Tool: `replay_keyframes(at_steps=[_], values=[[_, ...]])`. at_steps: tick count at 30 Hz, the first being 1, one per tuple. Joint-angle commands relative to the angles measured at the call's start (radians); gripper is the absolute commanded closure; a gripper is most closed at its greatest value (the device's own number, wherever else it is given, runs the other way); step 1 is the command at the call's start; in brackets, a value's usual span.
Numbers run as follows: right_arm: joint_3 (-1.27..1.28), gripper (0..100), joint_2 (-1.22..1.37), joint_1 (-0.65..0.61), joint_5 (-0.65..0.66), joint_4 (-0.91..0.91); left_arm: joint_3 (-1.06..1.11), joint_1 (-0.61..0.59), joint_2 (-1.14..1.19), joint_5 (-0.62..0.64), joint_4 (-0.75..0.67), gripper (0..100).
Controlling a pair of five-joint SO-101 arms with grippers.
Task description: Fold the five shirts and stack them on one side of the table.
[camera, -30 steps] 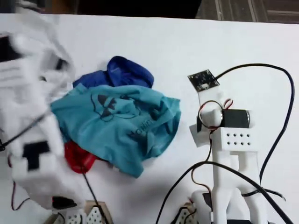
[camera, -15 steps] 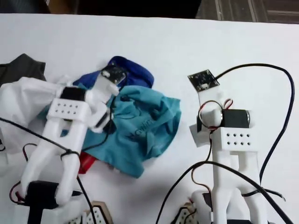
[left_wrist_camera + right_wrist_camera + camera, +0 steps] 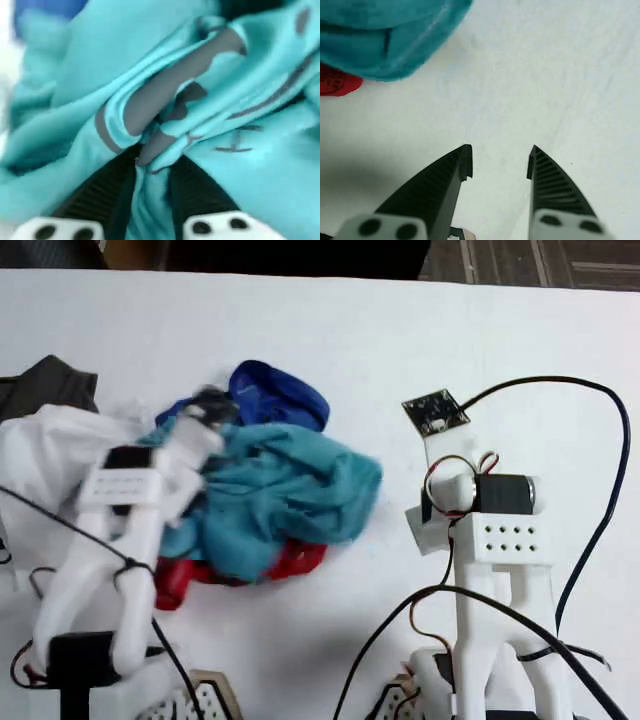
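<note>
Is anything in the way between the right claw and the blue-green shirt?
No. The right gripper hangs open over the white table, with nothing between it and the teal shirt. The left gripper is pinching that shirt.

White desk [image 3: 330,330], plain and matte. Beyond the desk's far edge, a dark gap [image 3: 300,255] and a grey lined surface [image 3: 560,260].

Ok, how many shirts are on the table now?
5: a dark grey shirt at the far-left edge, a white shirt beside it, a blue shirt behind the pile, a teal shirt on top in the left gripper, a red shirt underneath.
</note>
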Motion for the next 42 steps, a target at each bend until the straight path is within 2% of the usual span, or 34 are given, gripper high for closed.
replay_keyframes(at_steps=[1, 4, 8, 13, 18, 21, 28, 34, 36, 40, 42], values=[[-0.006, 80.9, 0.007, 0.001, 0.005, -0.010, -0.154, -0.241, -0.051, -0.040, 0.043, 98], [-0.006, 80.9, 0.007, 0.001, 0.002, -0.012, -0.348, -0.446, -0.051, -0.037, 0.095, 97], [-0.006, 80.9, 0.007, -0.001, -0.002, -0.013, -0.602, -0.655, -0.051, -0.034, 0.101, 97], [-0.005, 80.9, 0.007, -0.001, -0.002, -0.054, -0.808, -0.833, -0.051, 0.052, 0.054, 97], [-0.005, 80.9, 0.007, -0.005, 0.000, -0.061, -0.814, -0.947, -0.043, 0.133, -0.109, 97], [-0.005, 80.9, 0.007, -0.004, 0.000, -0.061, -0.751, -0.979, -0.043, 0.176, -0.215, 97], [-0.005, 80.9, 0.007, -0.007, 0.000, -0.061, -0.555, -0.982, -0.041, 0.173, -0.453, 97], [-0.003, 80.9, 0.007, -0.002, 0.003, -0.056, -0.530, -0.991, -0.046, 0.041, -0.531, 97], [0.005, 80.8, 0.005, -0.004, 0.005, -0.056, -0.544, -0.980, -0.049, 0.017, -0.529, 93], [0.044, 80.8, 0.007, -0.013, 0.005, -0.074, -0.650, -0.947, -0.043, 0.017, -0.465, 75], [0.063, 80.8, 0.007, -0.015, 0.005, -0.094, -0.714, -0.914, -0.043, 0.055, -0.430, 70]])
